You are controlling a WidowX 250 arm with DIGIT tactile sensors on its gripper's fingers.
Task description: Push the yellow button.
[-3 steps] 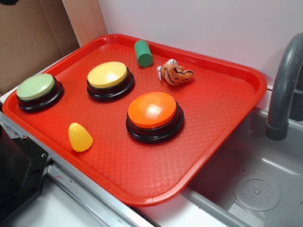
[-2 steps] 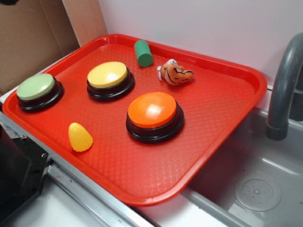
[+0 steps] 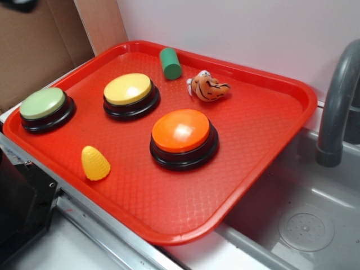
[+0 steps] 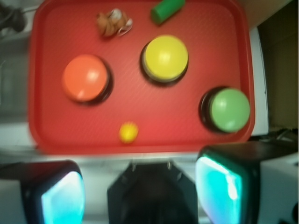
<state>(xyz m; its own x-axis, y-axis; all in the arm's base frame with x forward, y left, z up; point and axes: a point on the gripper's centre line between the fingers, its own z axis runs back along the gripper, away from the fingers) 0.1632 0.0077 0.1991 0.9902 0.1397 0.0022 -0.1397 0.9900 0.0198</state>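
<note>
Exterior view gives me the red tray (image 3: 270,140) lying level beside the sink, so every prop on it sits flat and reachable from above. I judge nothing is pressed yet. The orange button (image 3: 183,132) is nearest the middle; the yellow button (image 3: 128,90), my target, stands left of it and farther back, with the green button (image 3: 44,104) at the tray's left edge. Smaller pieces lie loose: a green cylinder (image 3: 169,63) and plush tiger (image 3: 207,87) far, a corn toy (image 3: 94,163) near. My gripper (image 4: 140,186) hangs high over the tray's near edge, fingers spread wide, empty.
</note>
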